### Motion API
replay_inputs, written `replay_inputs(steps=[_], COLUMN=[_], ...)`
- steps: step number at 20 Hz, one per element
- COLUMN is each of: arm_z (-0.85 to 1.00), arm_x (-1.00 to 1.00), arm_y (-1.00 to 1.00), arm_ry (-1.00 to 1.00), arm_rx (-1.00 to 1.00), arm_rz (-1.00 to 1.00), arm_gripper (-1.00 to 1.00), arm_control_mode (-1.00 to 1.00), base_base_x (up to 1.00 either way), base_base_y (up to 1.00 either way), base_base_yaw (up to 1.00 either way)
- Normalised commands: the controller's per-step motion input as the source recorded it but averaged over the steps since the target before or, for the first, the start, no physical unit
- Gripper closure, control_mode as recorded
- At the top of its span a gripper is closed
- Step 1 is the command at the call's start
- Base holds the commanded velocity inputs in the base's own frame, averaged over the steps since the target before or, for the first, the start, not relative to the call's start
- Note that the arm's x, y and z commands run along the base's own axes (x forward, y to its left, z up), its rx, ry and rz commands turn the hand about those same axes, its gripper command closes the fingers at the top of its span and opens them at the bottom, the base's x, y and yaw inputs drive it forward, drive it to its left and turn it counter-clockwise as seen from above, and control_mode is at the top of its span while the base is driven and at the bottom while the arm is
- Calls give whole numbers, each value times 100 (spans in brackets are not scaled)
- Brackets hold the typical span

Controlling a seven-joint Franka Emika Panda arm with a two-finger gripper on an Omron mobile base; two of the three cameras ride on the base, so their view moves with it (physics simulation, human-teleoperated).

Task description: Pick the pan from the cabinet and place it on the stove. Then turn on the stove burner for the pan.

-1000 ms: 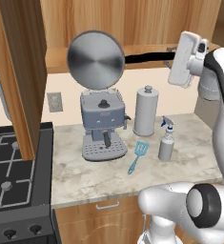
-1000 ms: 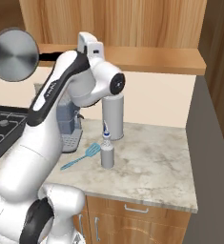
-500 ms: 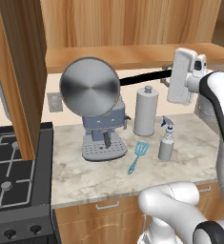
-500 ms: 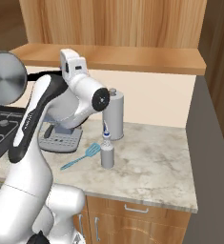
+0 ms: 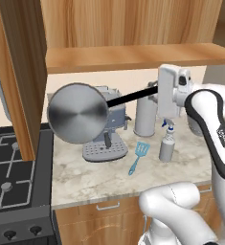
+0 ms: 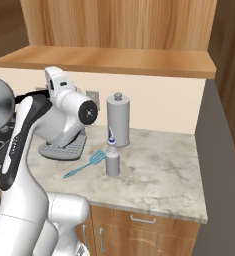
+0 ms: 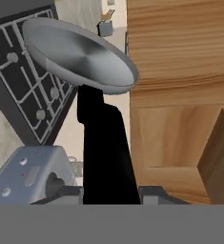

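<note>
Left base view: the pan (image 5: 78, 113) is held tilted on edge in mid-air before the coffee machine (image 5: 109, 139), just right of the stove (image 5: 11, 184).
End effector (image 5: 158, 89): clamped on the pan's black handle.
Right base view: a spatula (image 6: 84, 165) and spray bottle (image 6: 112, 159) lie on the surface (image 6: 159, 175).
Hand view: the stove's grates are seen behind the pan's rim, beside the wooden cabinet (image 7: 180, 86).
</note>
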Motion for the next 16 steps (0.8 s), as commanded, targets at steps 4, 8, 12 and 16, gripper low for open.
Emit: replay_inputs(steps=[4, 8, 12, 16], arm_z=[-27, -32, -40, -37], arm_x=[-6, 0, 0, 0], arm_y=[58, 63, 63, 63], arm_ry=[2, 2, 3, 5], arm_rx=[0, 0, -3, -5], arm_rz=[7, 6, 4, 4], arm_gripper=[100, 100, 100, 100], arm_control_mode=[-100, -100, -100, -100], base_base_x=[0, 0, 0, 0], base_base_y=[0, 0, 0, 0], base_base_yaw=[0, 0, 0, 0])
